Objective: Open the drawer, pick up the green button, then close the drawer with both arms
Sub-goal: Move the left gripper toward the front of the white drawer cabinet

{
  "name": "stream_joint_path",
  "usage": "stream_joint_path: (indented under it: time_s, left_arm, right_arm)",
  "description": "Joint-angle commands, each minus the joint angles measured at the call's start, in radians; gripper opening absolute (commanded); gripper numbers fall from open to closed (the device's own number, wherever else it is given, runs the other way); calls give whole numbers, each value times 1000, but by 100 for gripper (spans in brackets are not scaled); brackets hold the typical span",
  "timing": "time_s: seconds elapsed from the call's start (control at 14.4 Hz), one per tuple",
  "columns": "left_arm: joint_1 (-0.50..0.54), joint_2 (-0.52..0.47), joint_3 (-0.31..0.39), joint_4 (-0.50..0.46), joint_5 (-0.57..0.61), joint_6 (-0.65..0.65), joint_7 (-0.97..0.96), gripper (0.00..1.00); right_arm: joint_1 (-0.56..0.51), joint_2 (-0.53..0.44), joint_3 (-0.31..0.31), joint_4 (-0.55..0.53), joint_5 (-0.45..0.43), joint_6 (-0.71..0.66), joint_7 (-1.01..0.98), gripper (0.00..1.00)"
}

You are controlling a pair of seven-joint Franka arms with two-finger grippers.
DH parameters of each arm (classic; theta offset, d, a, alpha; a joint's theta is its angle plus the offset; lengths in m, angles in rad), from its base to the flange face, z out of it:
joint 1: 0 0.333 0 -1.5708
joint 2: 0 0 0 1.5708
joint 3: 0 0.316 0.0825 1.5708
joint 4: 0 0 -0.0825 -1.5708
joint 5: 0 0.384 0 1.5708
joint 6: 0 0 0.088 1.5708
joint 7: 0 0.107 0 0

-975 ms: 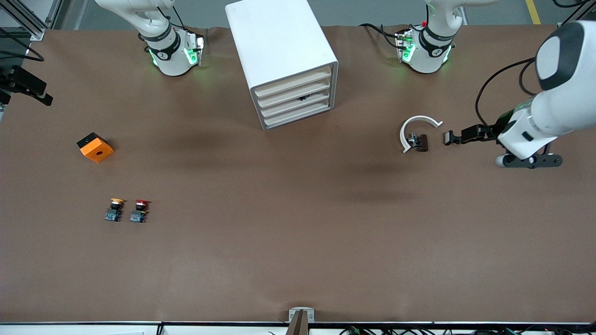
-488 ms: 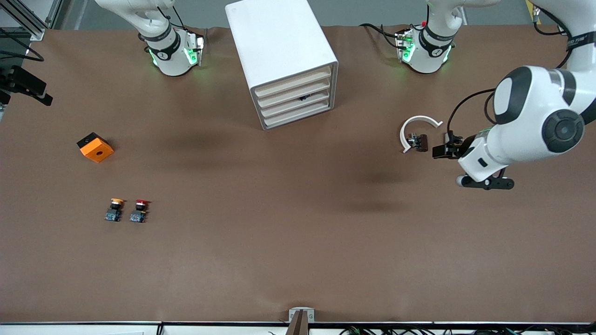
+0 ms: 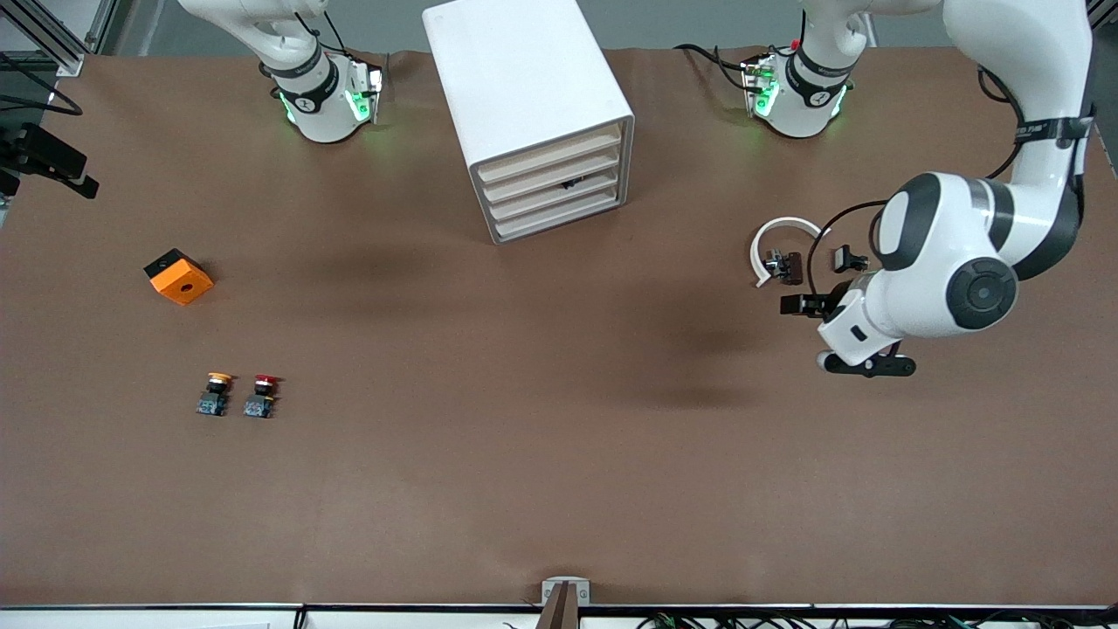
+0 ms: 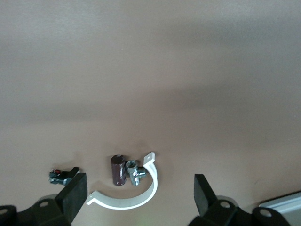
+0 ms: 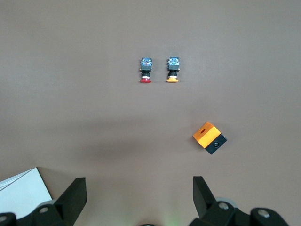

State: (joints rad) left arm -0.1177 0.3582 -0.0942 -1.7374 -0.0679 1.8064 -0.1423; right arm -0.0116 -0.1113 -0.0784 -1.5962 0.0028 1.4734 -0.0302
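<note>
Front view showed the left tool (image 3: 819, 282) hanging low over the bench toward the left arm's end, just beside a white curved clamp (image 3: 783, 229) and a small brown cylinder (image 3: 791, 267) that lay in its arc. Its fingers (image 4: 73, 194) were spread wide with nothing between them. The right arm (image 3: 316, 91) waited, and its right tool (image 5: 138, 197), seen at the edge of the front view and from its own wrist camera, was wide open and empty above the right arm's end of the bench (image 3: 559, 454). Below it lay an orange box (image 3: 179, 278), a yellow-capped button (image 3: 216, 392) and a red-capped button (image 3: 261, 395) side by side. A white drawer cabinet (image 3: 524, 87) stood at the middle of the edge by the robots' bases, all drawers shut. The green-capped button showed in no view, so its place could not be told
</note>
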Motion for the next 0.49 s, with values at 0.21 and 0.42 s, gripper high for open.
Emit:
stream_joint_path:
  time_s: [0.21, 0.42]
  left_arm:
    - [-46, 67, 1, 41, -7, 39, -129, 100]
    - [-79, 85, 1, 44, -4, 66, -218, 100]
  right_arm:
    - [-24, -24, 12, -24, -3, 5, -5, 100]
    - [-24, -24, 11, -24, -3, 5, -5, 100]
